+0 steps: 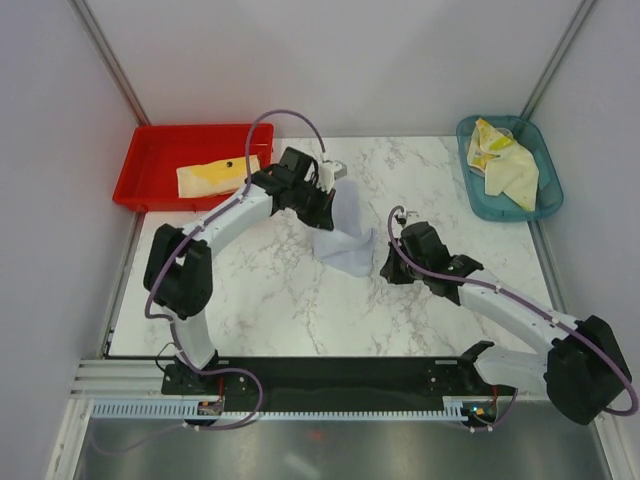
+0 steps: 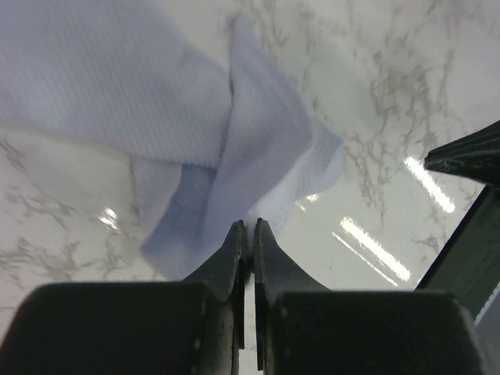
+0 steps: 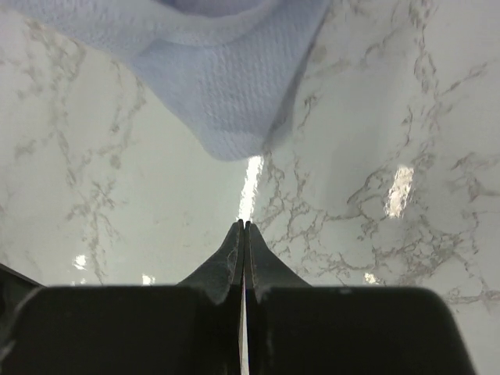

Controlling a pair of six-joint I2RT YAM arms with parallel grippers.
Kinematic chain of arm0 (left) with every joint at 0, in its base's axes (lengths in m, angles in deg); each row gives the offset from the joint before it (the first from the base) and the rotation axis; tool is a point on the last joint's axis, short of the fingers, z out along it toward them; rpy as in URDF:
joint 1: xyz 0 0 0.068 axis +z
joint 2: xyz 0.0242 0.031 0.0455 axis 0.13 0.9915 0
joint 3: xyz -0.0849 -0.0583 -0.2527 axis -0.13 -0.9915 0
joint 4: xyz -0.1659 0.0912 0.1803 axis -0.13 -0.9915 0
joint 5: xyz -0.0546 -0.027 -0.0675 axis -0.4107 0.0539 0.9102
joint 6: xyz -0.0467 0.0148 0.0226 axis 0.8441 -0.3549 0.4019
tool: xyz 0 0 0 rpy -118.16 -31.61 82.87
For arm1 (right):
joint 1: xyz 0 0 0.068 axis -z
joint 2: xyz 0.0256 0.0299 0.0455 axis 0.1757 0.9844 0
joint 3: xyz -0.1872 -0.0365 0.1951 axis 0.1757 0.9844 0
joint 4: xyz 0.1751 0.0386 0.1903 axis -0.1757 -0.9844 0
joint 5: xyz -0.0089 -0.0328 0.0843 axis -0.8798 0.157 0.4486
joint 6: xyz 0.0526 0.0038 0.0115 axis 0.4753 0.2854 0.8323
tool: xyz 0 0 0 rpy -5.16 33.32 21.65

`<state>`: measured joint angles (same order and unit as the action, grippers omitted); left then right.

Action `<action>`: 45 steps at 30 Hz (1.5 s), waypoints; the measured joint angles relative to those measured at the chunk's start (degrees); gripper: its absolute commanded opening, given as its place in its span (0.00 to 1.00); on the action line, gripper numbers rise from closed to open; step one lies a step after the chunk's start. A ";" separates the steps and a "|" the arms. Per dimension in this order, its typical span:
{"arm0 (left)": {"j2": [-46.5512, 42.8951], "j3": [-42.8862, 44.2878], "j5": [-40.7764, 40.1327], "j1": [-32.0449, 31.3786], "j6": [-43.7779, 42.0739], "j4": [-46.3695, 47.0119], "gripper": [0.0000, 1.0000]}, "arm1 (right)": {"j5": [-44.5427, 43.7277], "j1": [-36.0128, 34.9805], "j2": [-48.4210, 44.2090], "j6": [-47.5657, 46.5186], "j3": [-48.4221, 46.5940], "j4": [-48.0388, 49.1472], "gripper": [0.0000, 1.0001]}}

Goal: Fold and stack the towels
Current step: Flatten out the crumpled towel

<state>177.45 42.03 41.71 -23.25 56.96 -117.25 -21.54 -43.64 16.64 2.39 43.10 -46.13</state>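
A pale lavender-blue towel hangs crumpled over the middle of the marble table, its lower end resting on the top. My left gripper is shut on the towel's upper edge; in the left wrist view the cloth is pinched between the tips. My right gripper is shut and empty, just right of the towel's lower end. In the right wrist view the towel's corner lies ahead of the closed tips, not touching them.
A red tray at the back left holds a folded cream-yellow towel. A teal basket at the back right holds crumpled yellow towels. Grey walls stand behind and at the sides.
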 measured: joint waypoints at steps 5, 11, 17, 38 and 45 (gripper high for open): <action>4.37 -7.85 -1.81 0.00 3.02 0.24 0.02 | 1.62 0.02 7.39 -1.31 1.70 2.95 0.31; 8.33 -6.54 -3.89 0.17 3.39 1.53 0.02 | 2.38 2.64 15.17 -5.62 -1.16 8.26 0.64; 9.07 -5.88 -5.09 2.62 3.56 3.67 0.02 | 3.37 7.26 21.27 -13.46 -7.85 12.44 0.69; 12.66 -1.11 -4.70 8.22 2.47 7.43 0.02 | 32.59 21.55 43.15 -38.56 -22.62 17.31 0.64; 12.72 -1.11 -4.81 8.26 1.33 7.98 0.02 | 37.33 21.49 49.13 -41.40 -31.69 9.22 0.65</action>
<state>190.17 40.91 36.90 -14.99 58.30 -109.28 15.79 -22.15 65.77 -39.01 11.41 -36.90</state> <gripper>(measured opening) 0.047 0.648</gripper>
